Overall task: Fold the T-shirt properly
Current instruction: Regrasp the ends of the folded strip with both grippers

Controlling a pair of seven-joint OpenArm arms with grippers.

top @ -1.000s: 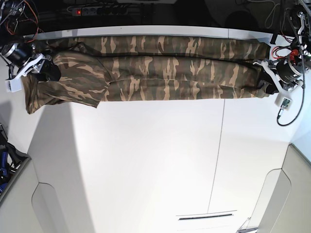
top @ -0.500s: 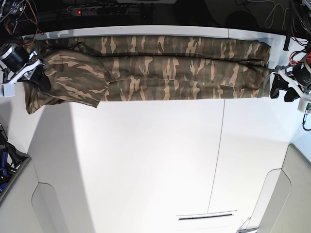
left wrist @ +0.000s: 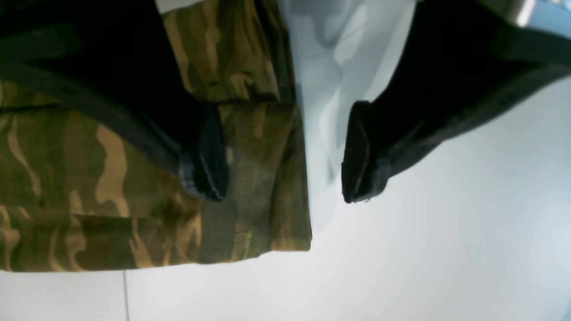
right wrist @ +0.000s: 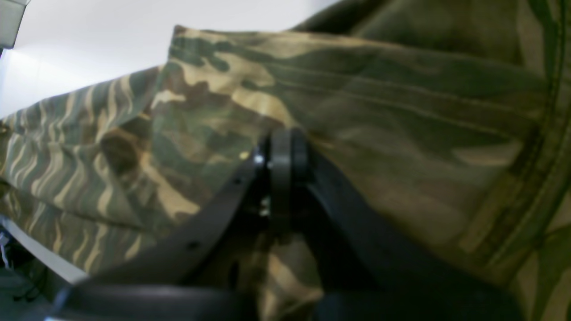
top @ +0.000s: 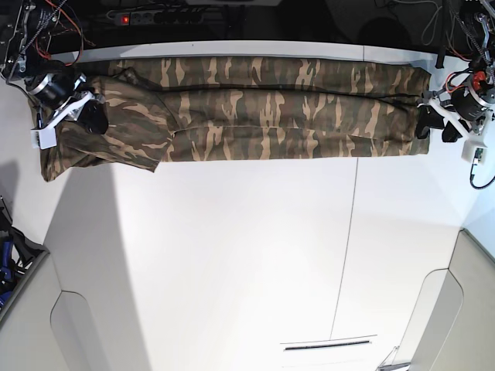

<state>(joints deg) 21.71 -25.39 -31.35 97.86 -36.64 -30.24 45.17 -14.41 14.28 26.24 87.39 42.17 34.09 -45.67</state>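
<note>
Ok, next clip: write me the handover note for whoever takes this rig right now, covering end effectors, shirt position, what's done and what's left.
Left end effector: open, straddling the T-shirt edge, one finger over cloth, the other over bare table; nothing gripped.
Right end effector: shut, fingertips against the cloth at the sleeve end; whether it pinches a fold cannot be told.
Shirt: lies as a long narrow band along the table's far edge, folded lengthwise, one sleeve lying out at the right arm's end.
Done: lengthwise folds.
Left: tuck that sleeve, fold the band crosswise into a compact stack.
</note>
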